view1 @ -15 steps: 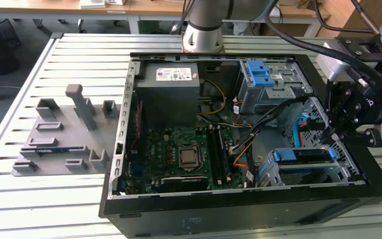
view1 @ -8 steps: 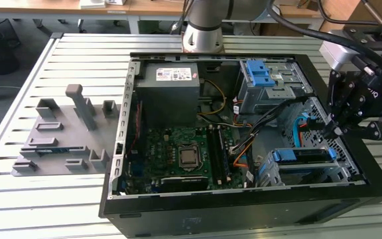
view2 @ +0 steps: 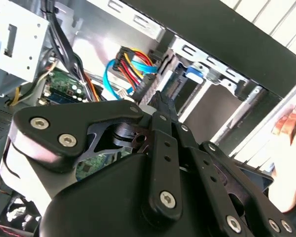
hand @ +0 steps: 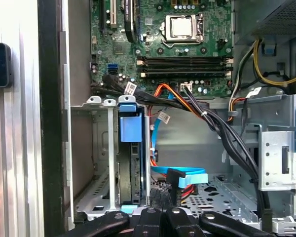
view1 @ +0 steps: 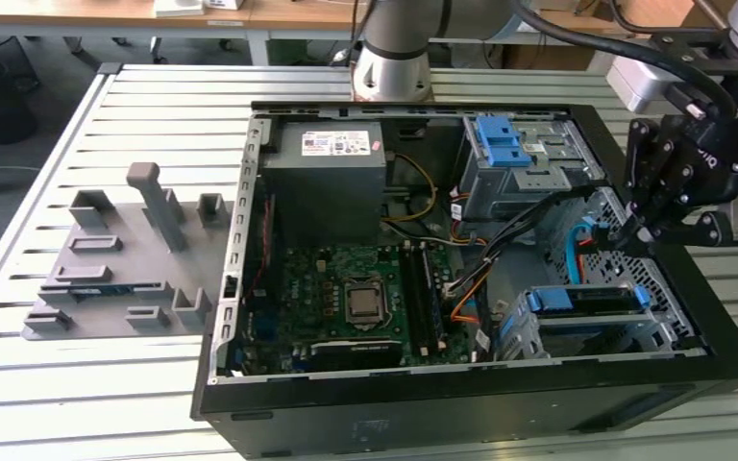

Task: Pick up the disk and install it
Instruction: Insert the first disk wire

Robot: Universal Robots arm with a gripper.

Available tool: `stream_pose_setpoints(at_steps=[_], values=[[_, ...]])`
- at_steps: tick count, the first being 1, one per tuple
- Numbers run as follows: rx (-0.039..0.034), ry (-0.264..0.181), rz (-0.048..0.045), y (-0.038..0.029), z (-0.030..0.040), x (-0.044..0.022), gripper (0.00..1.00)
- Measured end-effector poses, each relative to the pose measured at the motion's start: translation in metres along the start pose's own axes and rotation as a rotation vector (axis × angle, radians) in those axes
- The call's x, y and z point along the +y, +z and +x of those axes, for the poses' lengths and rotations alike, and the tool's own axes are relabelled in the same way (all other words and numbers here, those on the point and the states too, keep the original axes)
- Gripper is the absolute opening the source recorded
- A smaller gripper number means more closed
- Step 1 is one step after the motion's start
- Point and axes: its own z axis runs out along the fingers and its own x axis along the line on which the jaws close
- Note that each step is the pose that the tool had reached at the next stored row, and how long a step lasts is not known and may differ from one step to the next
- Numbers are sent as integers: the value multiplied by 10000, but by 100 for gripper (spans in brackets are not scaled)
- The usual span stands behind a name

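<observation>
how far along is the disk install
The disk with its blue bracket already sits in the drive cage at the case's corner; in the first wrist view it stands in its slot. The pincer is low inside the case beside that cage, near the blue and black cables. Whether the disk is fully seated is unclear.

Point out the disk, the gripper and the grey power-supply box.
disk (view1: 583, 300), exterior view, on its blue carrier bracket in the cage.
gripper (view1: 634, 230), exterior view, at its fingertips.
power-supply box (view1: 327, 173), exterior view, on its grey top face.
</observation>
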Motion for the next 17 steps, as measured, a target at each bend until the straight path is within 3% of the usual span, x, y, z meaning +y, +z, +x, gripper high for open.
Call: stream_pose_setpoints(at_steps=[6,9,15,17], values=[[3,60,0,0,-111,-7,11],[10,65,0,1,-114,-39,11],[60,72,2,2,-130,-41,11],[62,109,2,5,-159,-40,17]])
